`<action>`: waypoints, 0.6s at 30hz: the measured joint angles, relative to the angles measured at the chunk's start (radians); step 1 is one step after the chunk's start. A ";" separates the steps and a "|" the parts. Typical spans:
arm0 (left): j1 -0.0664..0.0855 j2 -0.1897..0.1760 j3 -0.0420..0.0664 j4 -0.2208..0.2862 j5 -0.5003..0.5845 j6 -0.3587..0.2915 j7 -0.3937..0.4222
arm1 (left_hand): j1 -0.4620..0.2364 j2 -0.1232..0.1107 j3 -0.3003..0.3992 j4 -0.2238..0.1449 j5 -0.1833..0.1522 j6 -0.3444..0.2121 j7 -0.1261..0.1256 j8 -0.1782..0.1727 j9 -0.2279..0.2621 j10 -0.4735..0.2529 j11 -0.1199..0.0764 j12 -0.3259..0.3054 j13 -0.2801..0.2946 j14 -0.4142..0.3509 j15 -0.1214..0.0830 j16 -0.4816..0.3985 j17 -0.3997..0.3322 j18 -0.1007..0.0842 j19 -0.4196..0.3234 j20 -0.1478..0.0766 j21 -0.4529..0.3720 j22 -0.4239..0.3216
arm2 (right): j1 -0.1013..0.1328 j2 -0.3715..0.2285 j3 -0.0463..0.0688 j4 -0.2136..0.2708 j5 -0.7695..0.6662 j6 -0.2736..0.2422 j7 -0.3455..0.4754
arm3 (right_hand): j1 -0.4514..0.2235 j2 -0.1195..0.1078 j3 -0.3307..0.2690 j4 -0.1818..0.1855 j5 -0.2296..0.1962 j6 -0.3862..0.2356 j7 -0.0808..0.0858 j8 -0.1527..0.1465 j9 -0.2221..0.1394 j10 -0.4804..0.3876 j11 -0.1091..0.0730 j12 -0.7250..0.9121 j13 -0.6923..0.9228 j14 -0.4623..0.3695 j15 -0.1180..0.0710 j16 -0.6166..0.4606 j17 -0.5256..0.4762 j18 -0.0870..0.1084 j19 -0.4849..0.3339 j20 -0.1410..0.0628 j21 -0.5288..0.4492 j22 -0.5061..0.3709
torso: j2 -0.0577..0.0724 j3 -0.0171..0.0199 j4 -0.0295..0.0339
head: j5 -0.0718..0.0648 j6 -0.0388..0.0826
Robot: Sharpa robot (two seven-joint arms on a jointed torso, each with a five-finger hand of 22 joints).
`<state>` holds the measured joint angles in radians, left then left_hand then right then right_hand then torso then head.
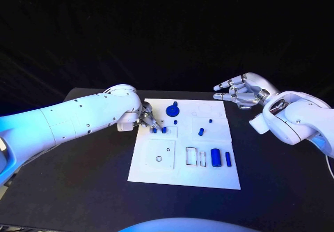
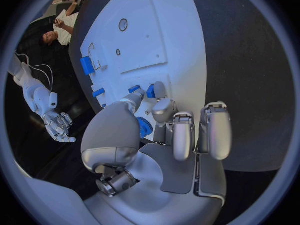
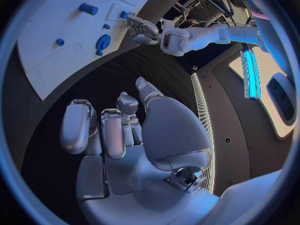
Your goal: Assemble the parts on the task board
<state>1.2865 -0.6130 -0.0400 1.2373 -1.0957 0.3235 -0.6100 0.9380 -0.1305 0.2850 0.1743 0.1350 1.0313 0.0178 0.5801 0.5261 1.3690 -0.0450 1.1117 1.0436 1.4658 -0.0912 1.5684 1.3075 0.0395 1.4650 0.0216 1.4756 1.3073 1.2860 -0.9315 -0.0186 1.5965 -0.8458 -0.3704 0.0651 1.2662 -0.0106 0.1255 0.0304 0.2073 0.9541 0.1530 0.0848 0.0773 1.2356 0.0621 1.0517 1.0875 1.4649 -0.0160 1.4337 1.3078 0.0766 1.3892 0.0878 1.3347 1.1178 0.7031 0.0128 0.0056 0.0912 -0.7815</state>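
left hand (image 1: 146, 121) at board's (image 1: 157, 169) left edge, fingertips just over small blue parts (image 1: 154, 129). right hand (image 1: 240, 92) w/ fingers apart, holding nothing, over bare counter (image 1: 278, 169) past board's far right corner.

No text, label, brand, number or sign is legible anywhere, neither on the task board (image 1: 182, 164) nor on the parts.

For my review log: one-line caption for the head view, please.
Left hand is just over small blue parts on the white task board; right hand hovers open past the board's far right corner.
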 measured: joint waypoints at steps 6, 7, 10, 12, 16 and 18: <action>-0.004 -0.025 0.007 0.021 0.003 -0.009 0.002 | 0.010 0.010 -0.097 0.048 -0.048 0.000 0.000 -0.008 -0.007 0.000 0.000 -0.012 -0.005 0.000 0.000 0.000 0.000 0.000 0.000 0.000 0.000 0.000 | -0.001 0.001 0.000 -0.002 0.000 0.004 0.000 | 0.000 0.000 0.000 0.000 0.004 0.000 0.000 0.000 0.000 0.000 0.000 0.000 -0.001 0.000 0.000 0.000 0.000 0.000 -0.007 0.000 -0.006 -0.003 | 0.001 -0.0012 -0.0002 | -0.009 0.000; -0.004 -0.029 0.008 0.024 0.003 -0.011 0.002 | 0.011 0.011 -0.115 0.060 -0.062 -0.001 0.000 -0.009 -0.010 0.000 0.000 -0.012 -0.007 0.000 0.000 0.000 0.000 0.000 0.000 0.000 0.000 0.000 | -0.001 0.001 -0.001 -0.002 0.000 0.005 0.000 | 0.000 0.000 0.000 0.000 0.004 0.000 0.000 0.000 0.000 0.000 0.000 0.000 -0.001 0.000 0.000 0.000 0.000 0.000 -0.007 0.000 -0.006 -0.003 | 0.001 -0.0012 -0.0003 | -0.009 0.000; -0.001 -0.041 0.011 0.032 0.007 -0.023 0.002 | 0.023 0.021 -0.155 0.086 -0.074 -0.001 0.000 -0.003 -0.013 0.000 0.000 -0.026 -0.015 0.000 0.000 0.000 0.000 0.000 0.000 0.000 -0.012 0.000 | -0.001 -0.001 -0.001 -0.002 0.000 0.007 0.000 | 0.000 0.000 0.000 0.000 0.004 0.000 0.000 0.000 0.000 -0.003 0.003 0.000 -0.003 0.000 0.000 -0.005 0.000 0.000 -0.007 0.000 -0.006 -0.004 | 0.001 -0.0007 -0.0009 | -0.010 0.000; 0.006 -0.050 0.015 0.040 0.012 -0.034 0.005 | 0.041 0.027 -0.180 0.100 -0.074 -0.005 0.004 -0.003 -0.017 -0.012 0.004 -0.044 -0.034 0.000 0.000 0.000 0.000 0.000 0.000 0.000 -0.028 0.000 | -0.002 -0.004 -0.001 -0.002 0.000 0.008 -0.001 | 0.000 0.000 0.000 0.000 0.004 0.000 0.000 0.000 0.000 -0.004 0.004 0.000 -0.003 0.000 0.000 -0.006 0.000 0.000 -0.007 0.000 -0.006 -0.004 | 0.001 -0.0005 -0.0010 | -0.010 0.001; 0.015 -0.067 0.020 0.054 0.036 -0.063 0.031 | 0.074 0.048 -0.219 0.113 -0.074 -0.050 0.023 -0.004 -0.029 -0.102 0.015 -0.180 -0.172 0.000 0.000 0.000 0.000 0.013 0.000 0.000 -0.117 0.000 | -0.002 -0.006 -0.001 -0.004 0.000 0.009 -0.001 | 0.000 0.000 0.000 0.000 0.004 0.000 0.000 0.000 0.000 -0.004 0.004 0.000 -0.003 0.000 0.000 -0.006 0.000 0.000 -0.007 0.000 -0.006 -0.004 | 0.001 -0.0006 -0.0017 | -0.010 0.002; 0.017 -0.075 0.023 0.061 0.050 -0.081 0.053 | 0.105 0.055 -0.236 0.114 -0.065 -0.085 0.038 -0.010 -0.037 -0.177 0.027 -0.280 -0.272 0.000 0.012 -0.020 0.000 0.031 -0.035 0.006 -0.196 -0.028 | -0.002 -0.006 -0.002 -0.005 0.000 0.010 -0.001 | 0.000 0.000 0.000 0.000 0.004 0.000 0.000 0.000 0.000 -0.004 0.004 0.000 -0.003 0.000 0.000 -0.006 0.000 0.000 -0.007 0.000 -0.006 -0.004 | 0.001 -0.0007 -0.0021 | -0.012 0.002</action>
<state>1.3034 -0.6884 -0.0169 1.2984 -1.0452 0.2429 -0.5566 1.0432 -0.0756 0.0492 0.2887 0.0705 0.9461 0.0555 0.5705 0.4893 1.1925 -0.0178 0.8315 0.7717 1.4656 -0.0795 1.5481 1.3074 0.0704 1.4302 0.0279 1.2792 1.2798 1.2836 -0.9376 -0.0201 1.5915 -0.8462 -0.3608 0.0640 1.2662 -0.0106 0.1256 0.0304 0.2113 0.9541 0.1530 0.0848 0.0773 1.2321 0.0657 1.0517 1.0846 1.4649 -0.0160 1.4281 1.3075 0.0767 1.3819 0.0878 1.3286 1.1135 0.7039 0.0122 0.0035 0.0794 -0.7792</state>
